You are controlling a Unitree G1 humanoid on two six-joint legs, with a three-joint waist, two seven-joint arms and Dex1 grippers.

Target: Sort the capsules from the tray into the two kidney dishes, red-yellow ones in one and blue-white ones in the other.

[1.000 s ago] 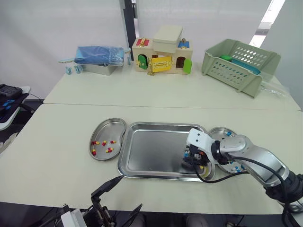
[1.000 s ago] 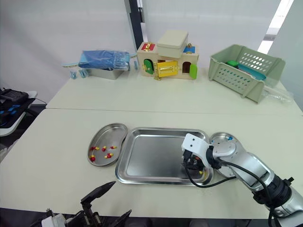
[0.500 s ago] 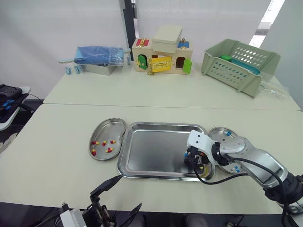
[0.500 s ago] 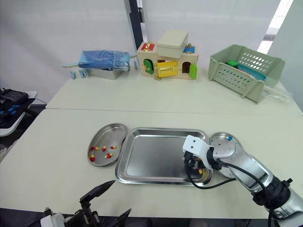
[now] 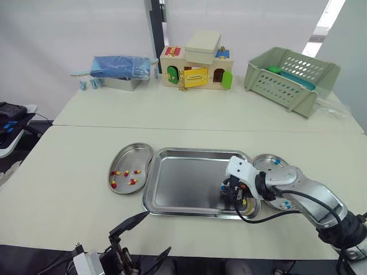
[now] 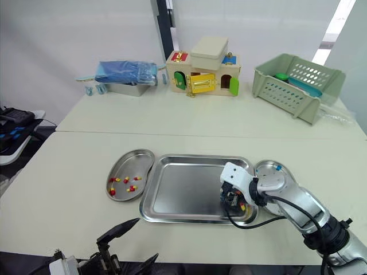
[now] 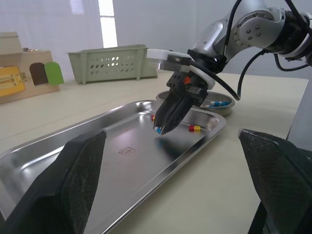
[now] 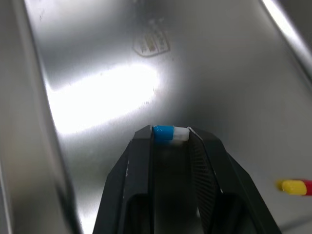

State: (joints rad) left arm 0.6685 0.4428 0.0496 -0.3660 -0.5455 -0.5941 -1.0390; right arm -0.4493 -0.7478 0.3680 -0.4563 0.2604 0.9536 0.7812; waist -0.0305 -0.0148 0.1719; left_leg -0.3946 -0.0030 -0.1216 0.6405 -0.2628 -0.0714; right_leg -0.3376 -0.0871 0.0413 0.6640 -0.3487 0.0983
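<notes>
Capsule [image 8: 170,133], blue-and-white, pinched at the tips of the black two-fingered right gripper [image 8: 170,142], long axis crosswise from finger to finger, blue end at one pad, white end at the other, just over the floor of the rectangular steel tray [image 5: 183,177] near its right end. Clear of its own reflection from the left wrist, a red-yellow capsule [image 7: 194,128] lying just beside; colour order plain from the right wrist. Black two-fingered left gripper [image 5: 156,234] spread wide, low by the near edge of the pale table [image 5: 69,172].

The capsule [image 8: 170,133] is half blue, half white; the fingers [image 8: 140,165] of the right gripper [image 8: 170,142] are black. The tray [image 5: 183,186] is mirror silver. Red-yellow capsules [image 5: 127,173] dot the silver dish [image 5: 131,153] toward the left edge of the cream bench [image 5: 69,166].
</notes>
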